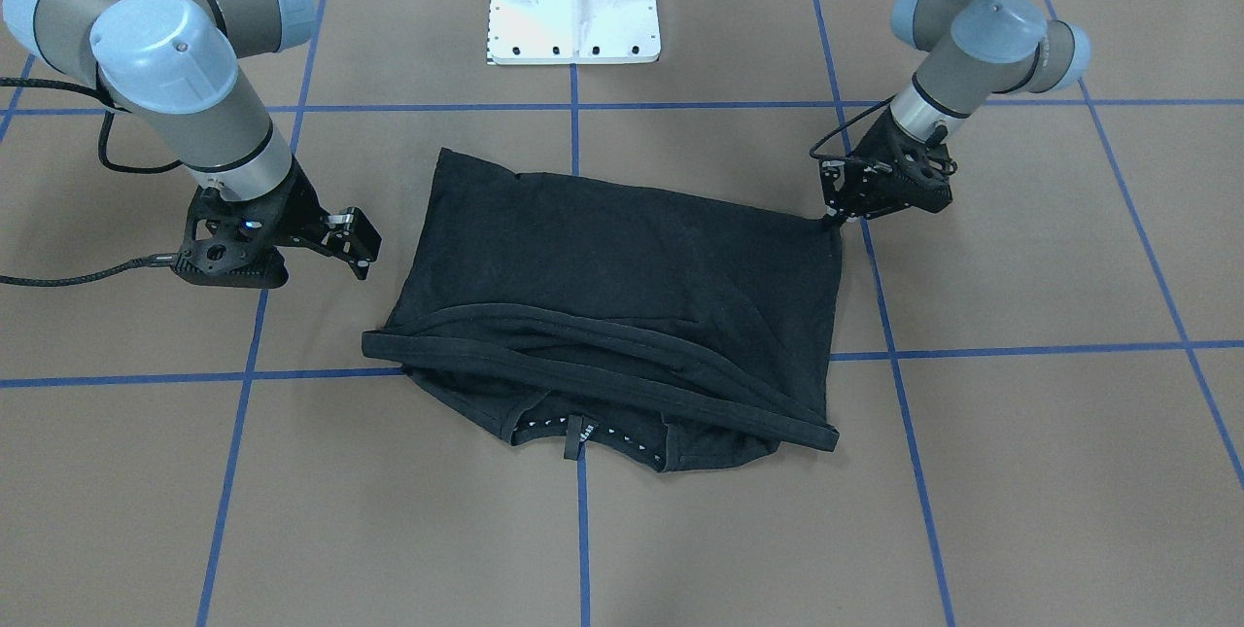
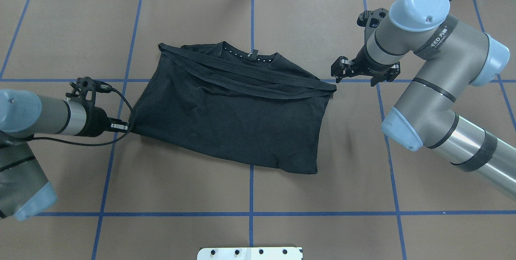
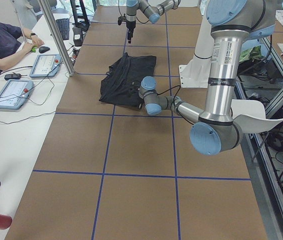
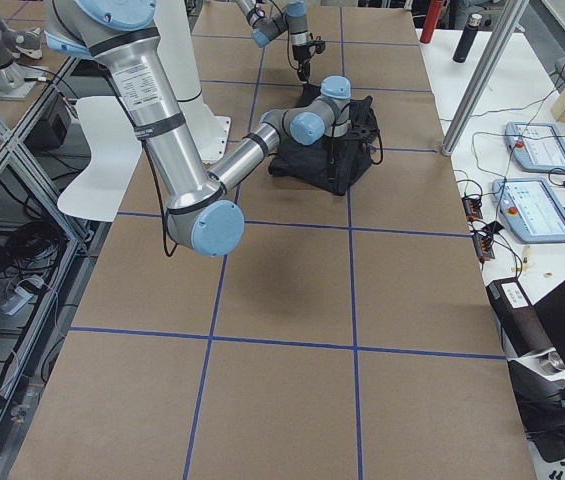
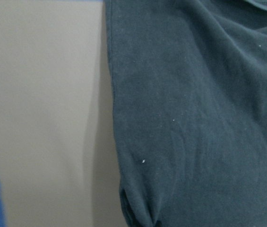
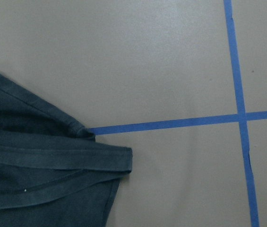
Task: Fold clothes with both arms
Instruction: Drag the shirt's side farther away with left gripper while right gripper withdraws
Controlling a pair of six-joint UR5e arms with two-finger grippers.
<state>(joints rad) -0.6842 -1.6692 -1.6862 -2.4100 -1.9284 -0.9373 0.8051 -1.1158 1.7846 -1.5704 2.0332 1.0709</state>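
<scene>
Left gripper (image 2: 127,126) is fwd of the white pedestal base (image 2: 250,253) and far to its left side, low at the table (image 2: 181,195). Its jaws are closed narrow on the corner of the black T-shirt (image 2: 234,127) that is nearer the base, and the cloth is pulled to a small point there. The T-shirt lies straight out from the base, across the centre blue tape line (image 2: 250,195). It is folded to approx. a rectangle, plain black side up. Its collar (image 2: 248,55) is on the edge farthest from the base, w/ a hem band (image 2: 250,82) lying slantwise just beside it. Right gripper (image 2: 339,70) is fwd of the base and to its right side, abt as far out as the collar. Its jaws stand wide apart and hold nothing. They are just beside the end of the hem band but apart from it.
</scene>
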